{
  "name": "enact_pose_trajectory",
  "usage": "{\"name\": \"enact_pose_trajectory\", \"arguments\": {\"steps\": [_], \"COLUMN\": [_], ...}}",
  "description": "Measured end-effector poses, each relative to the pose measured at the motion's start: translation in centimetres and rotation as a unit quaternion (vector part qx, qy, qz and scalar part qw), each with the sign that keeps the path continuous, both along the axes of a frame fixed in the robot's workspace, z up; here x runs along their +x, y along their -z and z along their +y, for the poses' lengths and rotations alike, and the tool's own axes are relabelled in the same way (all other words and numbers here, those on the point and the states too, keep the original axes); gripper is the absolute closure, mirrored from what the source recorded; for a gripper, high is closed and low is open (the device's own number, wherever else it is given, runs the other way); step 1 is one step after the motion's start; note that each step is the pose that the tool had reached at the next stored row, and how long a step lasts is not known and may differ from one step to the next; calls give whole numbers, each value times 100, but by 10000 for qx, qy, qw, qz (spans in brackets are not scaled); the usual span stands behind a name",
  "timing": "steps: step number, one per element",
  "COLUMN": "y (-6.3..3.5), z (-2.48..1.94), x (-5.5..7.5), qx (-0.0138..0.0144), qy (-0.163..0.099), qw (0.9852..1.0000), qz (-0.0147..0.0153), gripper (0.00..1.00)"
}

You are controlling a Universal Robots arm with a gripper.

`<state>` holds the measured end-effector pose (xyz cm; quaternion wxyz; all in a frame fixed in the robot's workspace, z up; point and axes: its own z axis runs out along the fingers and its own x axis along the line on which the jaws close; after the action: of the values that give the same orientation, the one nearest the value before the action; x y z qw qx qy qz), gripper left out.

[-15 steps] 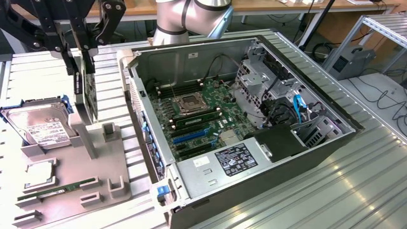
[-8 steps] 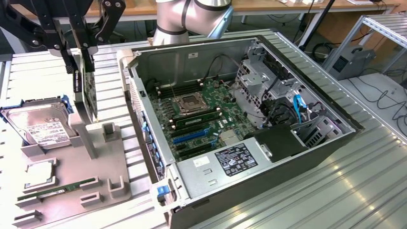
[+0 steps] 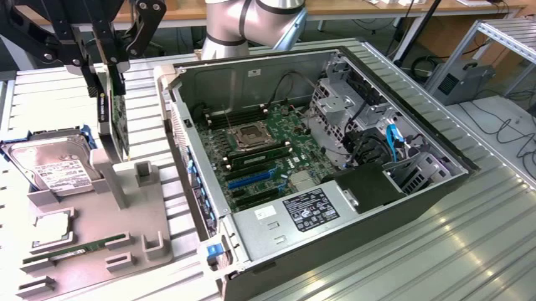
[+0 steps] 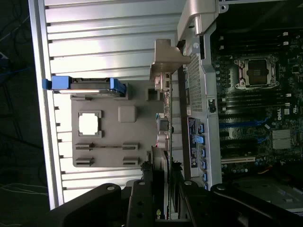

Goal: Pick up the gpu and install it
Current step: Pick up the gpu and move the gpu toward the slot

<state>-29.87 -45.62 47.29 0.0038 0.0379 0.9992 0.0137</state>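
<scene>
GPU (image 3: 113,119): in the exterior view it stands on edge, clamped in the gripper (image 3: 105,66) over the grey fixture (image 3: 125,219), to the exterior view's left of the open computer case (image 3: 418,200). In the wrist view the GPU (image 4: 163,127) appears edge-on, with the gripper (image 4: 163,172) closed on it.

A ribbed silver aluminium tabletop (image 3: 469,251) spread across the scene, catching bright streaks of overhead light. Behind it ran a light wooden bench (image 3: 377,9). At the exterior view's right stood a silver aluminium-profile frame (image 3: 503,37) over a grey boxy unit (image 3: 457,80), and black cables (image 3: 508,128) looped across a pale surface (image 3: 486,113).
</scene>
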Motion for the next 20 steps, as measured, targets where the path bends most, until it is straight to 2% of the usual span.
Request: {"name": "enact_pose_trajectory", "arguments": {"steps": [20], "y": [43], "z": [-4], "x": [111], "qx": [-15], "qy": [0], "qw": [10000], "qz": [-1], "gripper": [74]}}
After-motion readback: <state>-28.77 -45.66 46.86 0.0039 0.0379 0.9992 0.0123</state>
